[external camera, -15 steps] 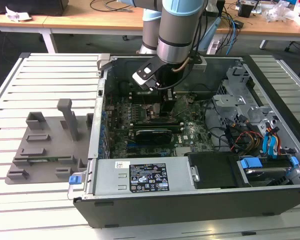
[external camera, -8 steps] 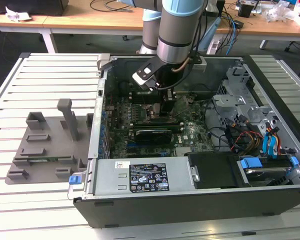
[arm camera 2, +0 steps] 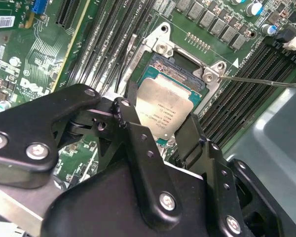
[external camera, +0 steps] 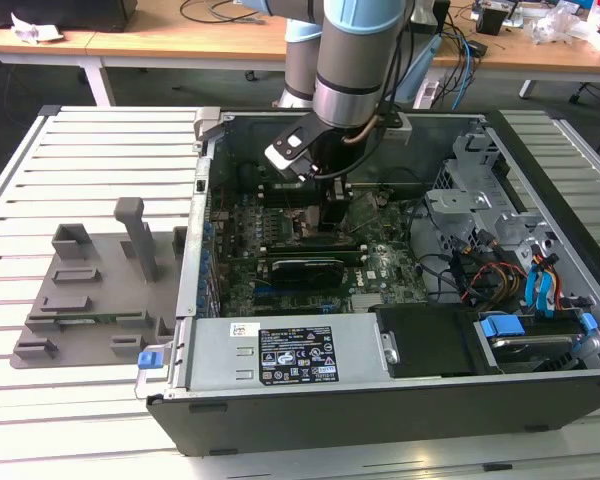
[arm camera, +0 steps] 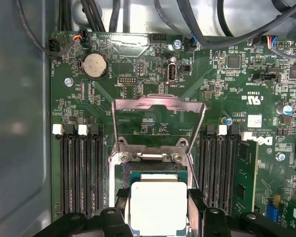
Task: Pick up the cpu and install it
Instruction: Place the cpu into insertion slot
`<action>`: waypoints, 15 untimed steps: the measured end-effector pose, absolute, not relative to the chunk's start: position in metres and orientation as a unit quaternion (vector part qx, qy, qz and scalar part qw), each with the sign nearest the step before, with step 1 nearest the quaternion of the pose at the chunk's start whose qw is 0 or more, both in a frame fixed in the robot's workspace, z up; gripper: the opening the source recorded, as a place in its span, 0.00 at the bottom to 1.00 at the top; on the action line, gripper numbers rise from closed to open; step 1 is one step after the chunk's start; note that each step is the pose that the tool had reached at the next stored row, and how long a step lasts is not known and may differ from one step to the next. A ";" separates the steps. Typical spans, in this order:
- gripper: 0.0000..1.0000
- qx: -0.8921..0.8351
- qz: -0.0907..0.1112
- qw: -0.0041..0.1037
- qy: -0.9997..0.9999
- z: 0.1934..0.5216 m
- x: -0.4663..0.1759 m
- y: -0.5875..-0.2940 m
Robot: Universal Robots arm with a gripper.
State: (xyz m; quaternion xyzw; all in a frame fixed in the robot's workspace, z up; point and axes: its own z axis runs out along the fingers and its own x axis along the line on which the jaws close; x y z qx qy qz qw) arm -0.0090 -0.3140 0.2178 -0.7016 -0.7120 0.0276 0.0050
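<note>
Right at the fingertips, the black two-fingered gripper (arm camera: 158,197) is clamped on the cpu (arm camera: 158,211), a small flat square chip with a silver-grey metal top. One black finger (arm camera: 119,200) presses on each of two opposite edges. The second wrist view agrees: gripper (arm camera 2: 157,116) with the cpu (arm camera 2: 170,106) pinched between the tips, sitting over the black square socket (arm camera 2: 180,66). Whether it's touching down or just above, I can't tell.

By my reading the pickup is done and we're in the install, right at the seating. What that calls for, I'd say: the cpu square with the socket (arm camera: 138,170), flat and not tilted, no sideways scrub across the contacts, no force.

Just beyond, the silver metal retention frame (arm camera: 158,106) stands hinged up, clear of the opening. Good. Black memory slots (arm camera: 79,168) flank the socket on both sides, all on the green motherboard (arm camera: 227,98), with a round silver coin cell (arm camera: 94,64) further off.

Writing now: fine dark print on the cpu's top, white lettering and a small white sticker (arm camera: 254,120) on the motherboard. I'm not reading it out.

Out in the exterior view, the grey robot arm (external camera: 360,60) reaches down into the open dark computer case (external camera: 380,415), and a black-and-white label (external camera: 295,355) faces us. The grey plastic holder tray (external camera: 80,300) sits well apart at the exterior view's left, on the white slatted table (external camera: 110,140).
</note>
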 end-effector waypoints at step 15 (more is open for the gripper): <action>0.55 -0.702 0.028 0.005 -0.712 0.208 -0.009 -0.314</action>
